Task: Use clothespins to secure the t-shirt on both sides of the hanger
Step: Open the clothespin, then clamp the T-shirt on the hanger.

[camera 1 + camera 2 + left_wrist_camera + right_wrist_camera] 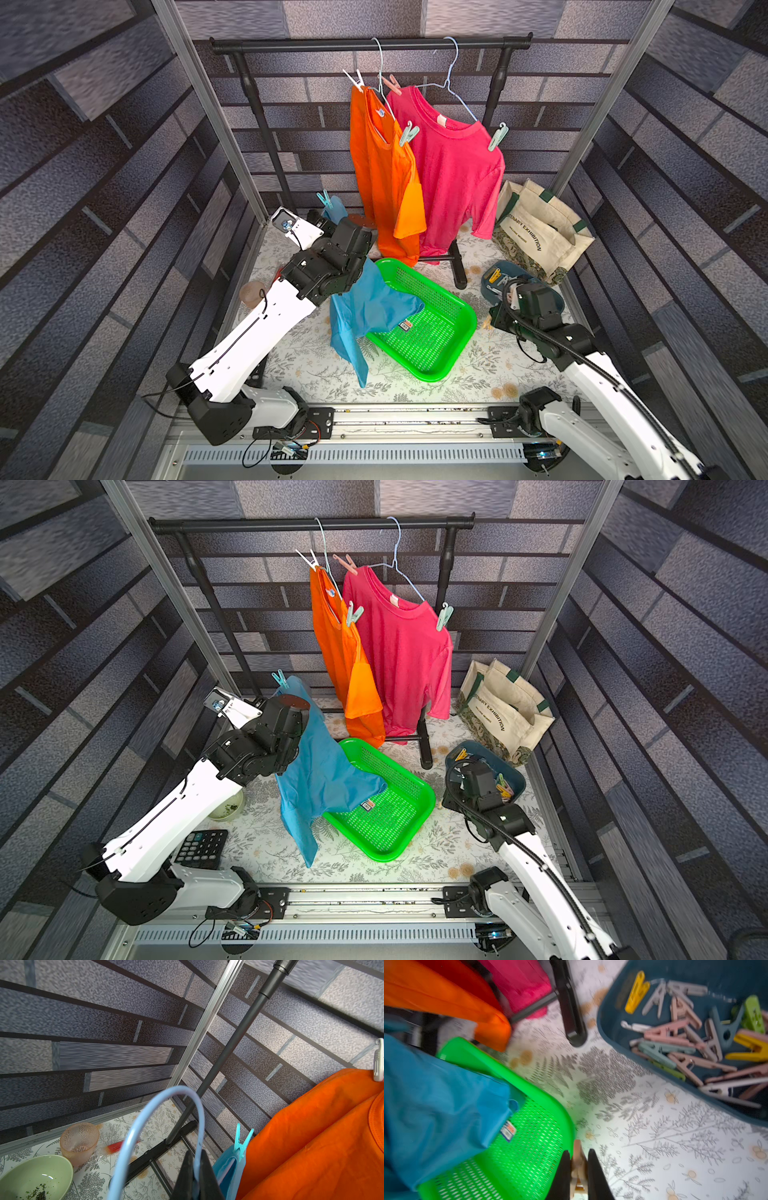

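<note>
You're about halfway: your left fingers [185, 1178] pinch the hanger [181, 1089] carrying the blue t-shirt [328, 779], one teal clothespin [242, 1142] clipped just beside them, and your right fingers [597, 1174] clamp a beige clothespin [578, 1157] for the unpinned side.

There are three shirts [453, 187], three hangers [200, 1126], five pegs [498, 137] on the shirts, one green basket [432, 340] and one bag [540, 224].

Clothespins [685, 1061] in tub [607, 1028] — tub right of basket [432, 336], rack [291, 43] behind.
</note>
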